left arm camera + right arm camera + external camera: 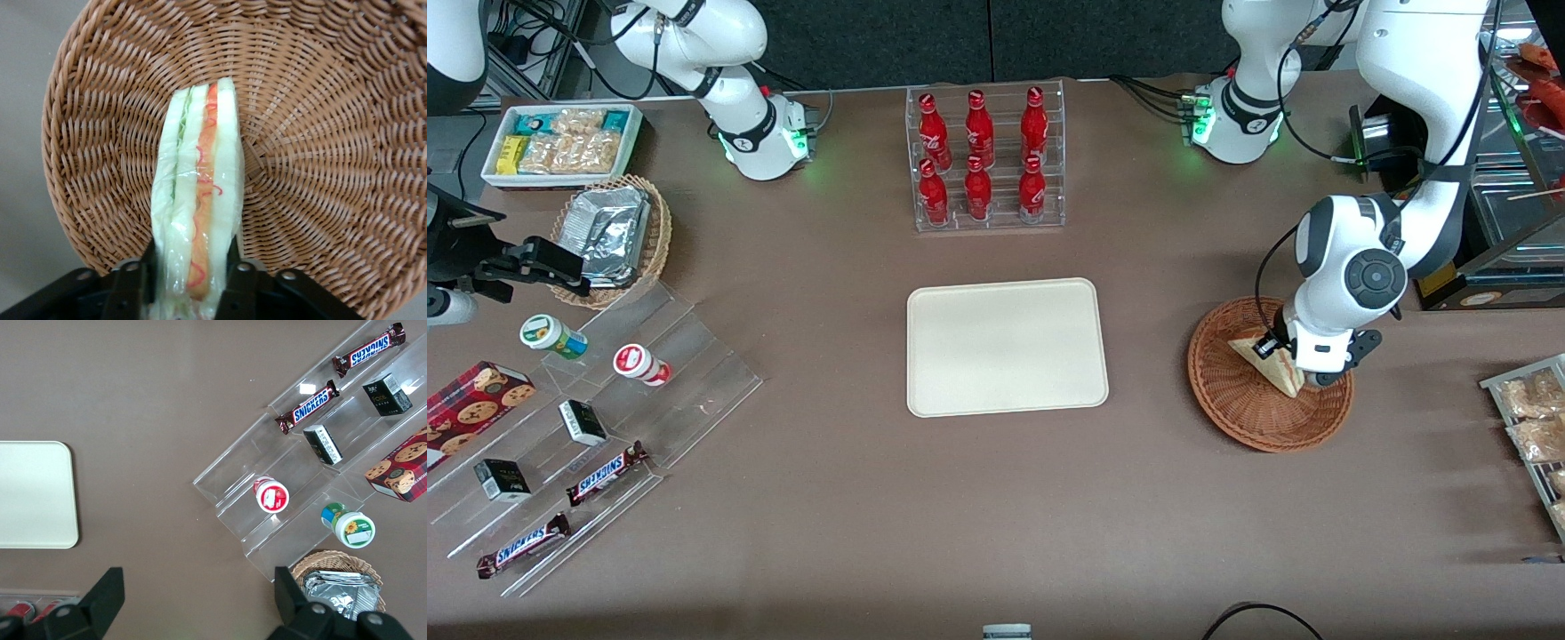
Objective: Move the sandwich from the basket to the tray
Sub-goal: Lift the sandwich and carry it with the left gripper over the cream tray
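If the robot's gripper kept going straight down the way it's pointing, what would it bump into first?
Probably the basket floor. The gripper points down into it, already shut on the sandwich, so the sandwich's lower end would likely press the wicker first; how much gap remains is unclear.

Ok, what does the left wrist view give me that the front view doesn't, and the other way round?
Only the left wrist view shows the sandwich's cut edge close up, red and green filling between the bread, with the hand shut on it, a finger against each bread face. Of the two, only the front view shows the tray, bare, lying toward the parked arm's end from the basket, and the bottle rack. Both show the sandwich in the basket.
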`<state>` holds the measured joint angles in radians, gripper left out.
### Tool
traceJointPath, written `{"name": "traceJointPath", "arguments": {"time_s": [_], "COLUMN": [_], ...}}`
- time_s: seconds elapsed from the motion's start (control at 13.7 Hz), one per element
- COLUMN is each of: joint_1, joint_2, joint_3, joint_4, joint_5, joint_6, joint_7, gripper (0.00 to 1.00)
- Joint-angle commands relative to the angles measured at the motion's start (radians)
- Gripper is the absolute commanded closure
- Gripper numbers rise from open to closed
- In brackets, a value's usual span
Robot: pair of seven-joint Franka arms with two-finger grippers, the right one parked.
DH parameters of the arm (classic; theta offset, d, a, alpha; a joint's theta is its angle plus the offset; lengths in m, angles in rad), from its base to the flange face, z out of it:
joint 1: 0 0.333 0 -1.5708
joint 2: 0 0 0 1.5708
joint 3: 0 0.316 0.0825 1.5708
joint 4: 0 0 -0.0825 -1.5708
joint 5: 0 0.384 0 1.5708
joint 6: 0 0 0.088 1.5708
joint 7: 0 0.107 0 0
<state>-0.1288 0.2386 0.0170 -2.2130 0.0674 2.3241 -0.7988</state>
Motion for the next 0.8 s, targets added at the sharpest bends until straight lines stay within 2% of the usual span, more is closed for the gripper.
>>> {"name": "traceJointPath", "arguments": {"time_s": [0.0, 0.15, 0.44, 0.73], "joint_1": [-0.011, -0.031, -0.11, -0.239], "joint_2": [-0.068, -0.081, -0.075, -0.058], "joint_3": [0.001, -0.017, -0.046, -0.049], "joint_4": [0.028, 0.134, 0.34, 0.435], "joint_5": [0.043, 0.066, 0.057, -0.01], "joint_6": [-0.093, -0.265, -0.478, -0.5], "joint_7": [-0.013, -0.014, -0.02, -0.014], "gripper": [1.0, 1.0, 1.0, 1.0]}}
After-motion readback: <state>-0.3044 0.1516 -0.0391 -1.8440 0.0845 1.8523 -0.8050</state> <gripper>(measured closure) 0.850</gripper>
